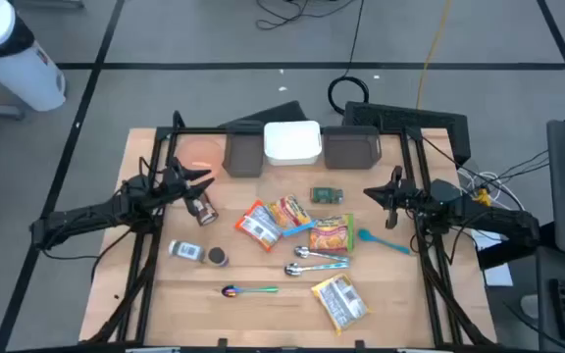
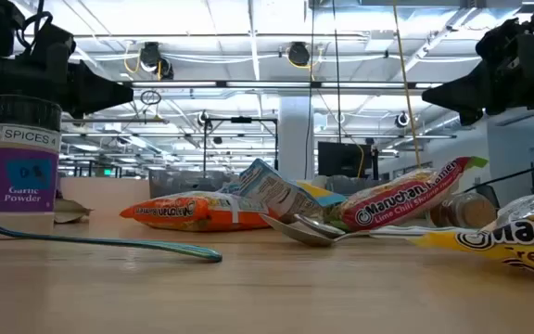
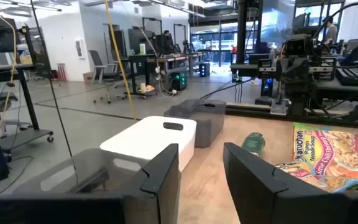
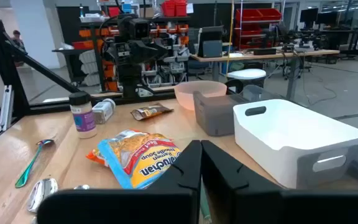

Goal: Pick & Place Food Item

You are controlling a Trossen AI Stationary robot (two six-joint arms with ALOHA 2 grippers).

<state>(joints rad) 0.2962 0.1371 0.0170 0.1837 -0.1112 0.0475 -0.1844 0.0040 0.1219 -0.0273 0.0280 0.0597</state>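
Several food packets lie flat mid-table: a blue-and-orange one (image 1: 258, 226), an orange one (image 1: 291, 211), a Maruchan lime chili ramen packet (image 1: 330, 235) (image 4: 138, 158), and a yellow Maruchan packet (image 1: 339, 299) near the front; a small green jar lies on its side. My left gripper (image 1: 207, 178) (image 3: 201, 180) is open and empty, above the table's left side beside a standing spice jar (image 1: 201, 208). My right gripper (image 1: 368, 193) (image 4: 201, 168) is shut and empty, above the table's right side, right of the packets.
A white bin (image 1: 292, 142) stands at the far edge between two grey bins (image 1: 244, 152) (image 1: 351, 147), with a pink bowl (image 1: 196, 152) to their left. Another jar (image 1: 196, 253) lies on its side. Metal spoons (image 1: 317, 260), a teal spoon (image 1: 385, 240) and a green-handled spoon (image 1: 250, 290) lie about.
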